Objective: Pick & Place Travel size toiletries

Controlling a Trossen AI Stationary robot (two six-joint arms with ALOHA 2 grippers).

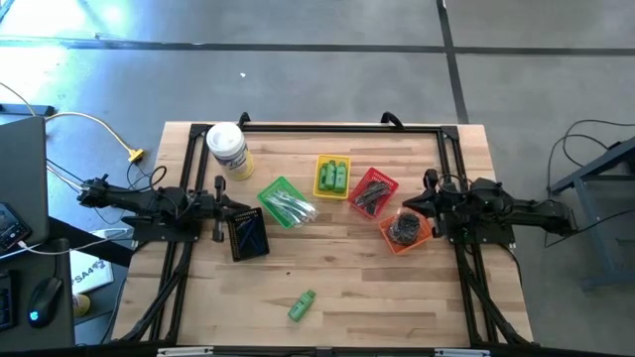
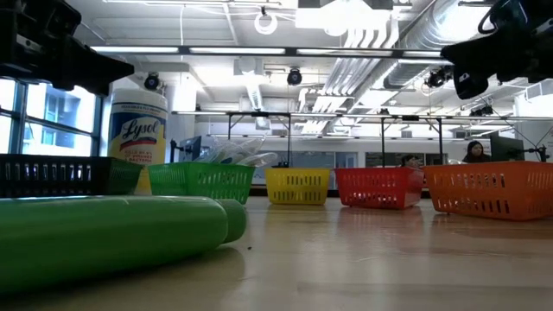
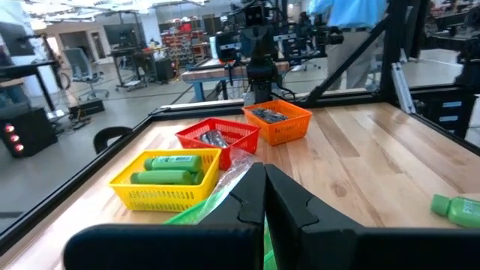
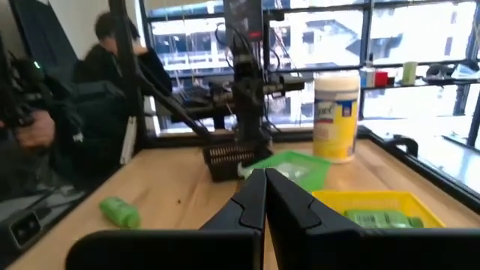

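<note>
The left gripper (image 1: 220, 207) was held above the left side of the table (image 1: 337, 288) with its fingers (image 3: 251, 199) pressed together and nothing between them. Just beside it, toward the table's middle, a black basket (image 1: 247, 236) was located, and a green basket (image 1: 283, 201) of clear-wrapped silvery pieces (image 1: 296, 208) lay just beyond the fingertips. A white-lidded jar (image 1: 228, 150) stood near this gripper, toward the far edge.

The right gripper (image 1: 429, 208) was held above the right side of the table, likewise fully closed and empty, as its fingers (image 4: 255, 199) showed in the right wrist view. An orange basket (image 1: 407, 229) holding round dark discs (image 1: 404, 229) lay just beside its tip. A red basket (image 1: 371, 192) of dark slim pieces (image 1: 369, 196) was near it, and a yellow basket (image 1: 332, 176) holding green bottles (image 1: 333, 177) stood farther out, between the two grippers.

One loose green bottle (image 1: 302, 305) lay on its side on the bare wood, well apart from both grippers and near the front edge.

A person (image 4: 112, 56) was seen beyond the table in the right wrist view.
</note>
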